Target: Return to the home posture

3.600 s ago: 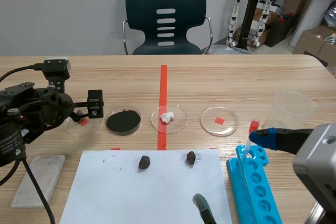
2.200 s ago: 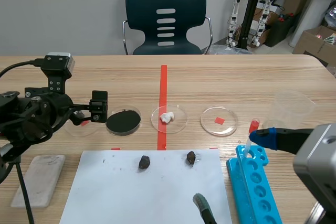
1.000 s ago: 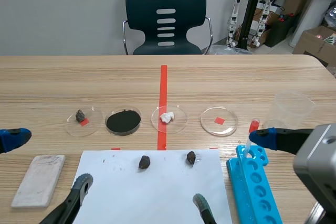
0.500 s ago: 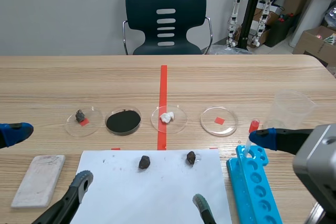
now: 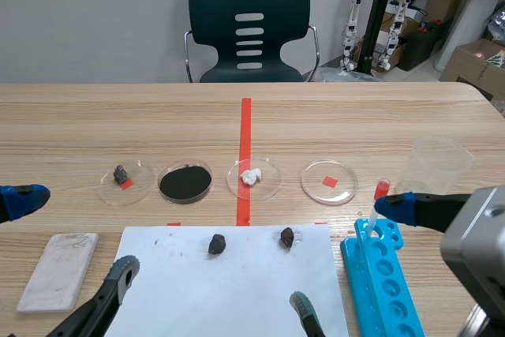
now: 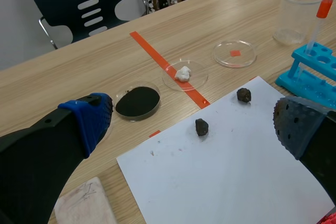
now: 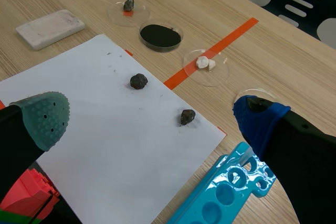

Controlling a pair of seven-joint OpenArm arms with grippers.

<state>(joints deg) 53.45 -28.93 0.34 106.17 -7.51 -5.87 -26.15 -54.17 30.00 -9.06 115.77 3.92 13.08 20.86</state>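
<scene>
Sitting low at eight and four o'clock, the left gripper and right gripper spread wide, empty; homing looks essentially finished.

The white sheet of paper is cut off by the scene view's lower edge, as is the blue plastic tube rack right of it. In the left wrist view a blue-padded finger of the left hand hides the clear round dish beyond the paper's left corner. A red object beside the paper is cut off and cannot be identified.
</scene>
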